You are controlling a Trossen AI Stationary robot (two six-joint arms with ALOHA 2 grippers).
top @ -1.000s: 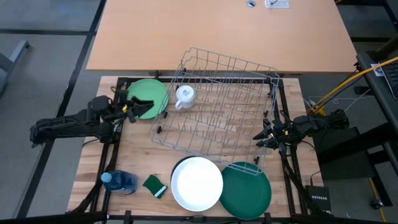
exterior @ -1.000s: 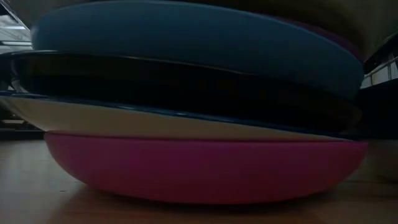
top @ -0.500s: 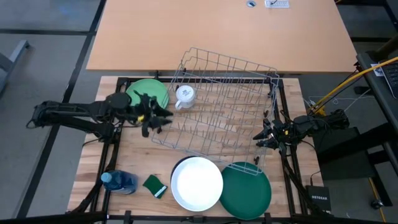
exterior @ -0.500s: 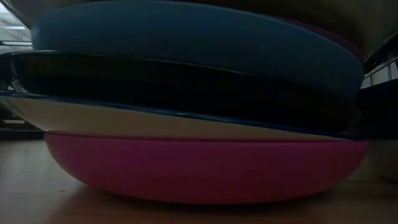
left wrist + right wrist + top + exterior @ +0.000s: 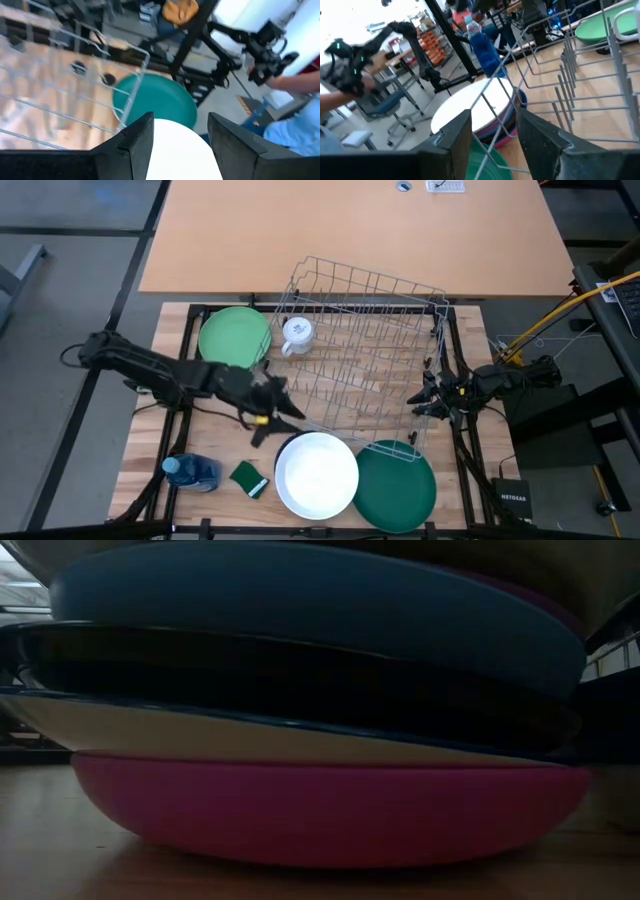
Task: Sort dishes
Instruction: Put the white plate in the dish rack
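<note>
Your left gripper (image 5: 270, 418), fingers spread and empty, hovers just left of the white plate (image 5: 317, 473); the right gripper (image 5: 428, 398), also spread, waits farther off.

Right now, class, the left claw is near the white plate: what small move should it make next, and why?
Probably ease the left claw down onto the white plate rim. It hovers open beside the top of the stack, holding nothing, and the rack holds a white mug.
</note>
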